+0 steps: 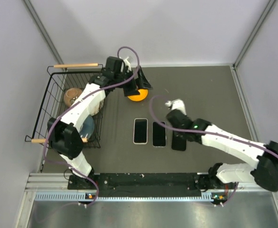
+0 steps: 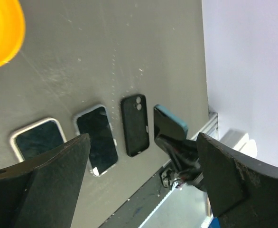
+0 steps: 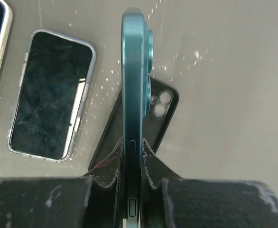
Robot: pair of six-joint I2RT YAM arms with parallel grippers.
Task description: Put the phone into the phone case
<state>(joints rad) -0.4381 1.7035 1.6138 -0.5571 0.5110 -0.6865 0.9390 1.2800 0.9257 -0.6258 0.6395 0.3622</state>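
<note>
The right gripper (image 3: 132, 156) is clamped narrow on the bottom end of a teal phone (image 3: 133, 71). It holds the phone on its thin edge, camera end away, over an empty black case (image 3: 163, 111) that lies inside-up on the dark table (image 1: 205, 90). Whether the teal phone touches that case cannot be told. The left gripper (image 2: 143, 137) hangs with its 2 fingers spread wide and nothing between them, beside an orange object (image 1: 137, 96) near the wire basket (image 1: 49, 102). Another phone (image 3: 51, 95) lies flat and screen-up in the middle of a row of 3. It sits between a white-rimmed phone (image 1: 140, 130) and the black case, with a translucent pale rim around it.
</note>
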